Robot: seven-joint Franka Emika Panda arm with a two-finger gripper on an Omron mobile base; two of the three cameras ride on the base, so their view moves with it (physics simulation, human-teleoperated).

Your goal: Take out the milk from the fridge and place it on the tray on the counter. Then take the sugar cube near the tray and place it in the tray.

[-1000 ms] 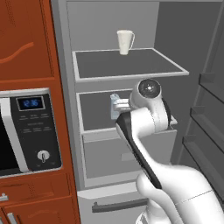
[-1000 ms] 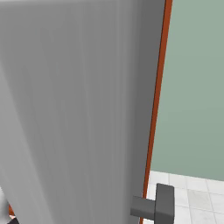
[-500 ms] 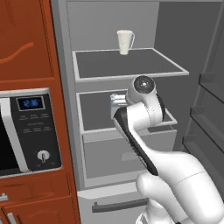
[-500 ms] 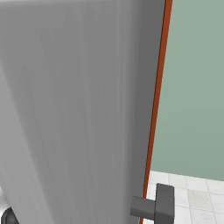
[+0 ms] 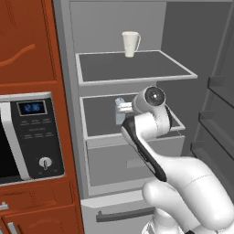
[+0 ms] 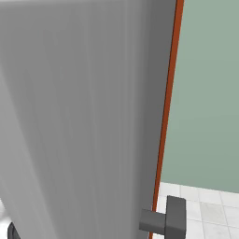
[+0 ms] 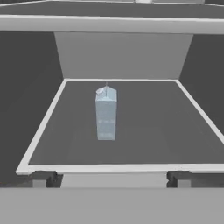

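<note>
The fridge [image 5: 137,68] stands open beside the red-brown cabinet that holds the microwave [image 5: 27,137]. On the fridge's upper shelf [image 5: 132,68] a white mug [image 5: 130,43] sits upright toward the back. One shelf down [image 5: 98,121], the milk [image 5: 119,111] stands upright, a pale blue-grey carton with a gabled top, set a little left of the shelf's middle and well back from its front lip. In the hand view the milk [image 7: 106,113] stands alone on the dark shelf surface, apart from the shelf's pale edges and from the back wall.

The white arm reaches up from below into the fridge at the height of that middle shelf, its wrist bent so the gripper [image 5: 124,108] points inward toward the carton. The gripper's fingers [image 7: 39,181] show as two small dark tips at the shelf's front lip, spread wide apart, one well to each side of the milk and touching nothing; the milk is farther back than they are.

Below the milk's shelf sits the fridge's pale grey drawer [image 5: 132,160]. In the right base view the grey fridge door [image 6: 79,116] stands close, with a dark handle [image 6: 165,221] near its lower edge and a green wall [image 6: 207,93] behind it.
</note>
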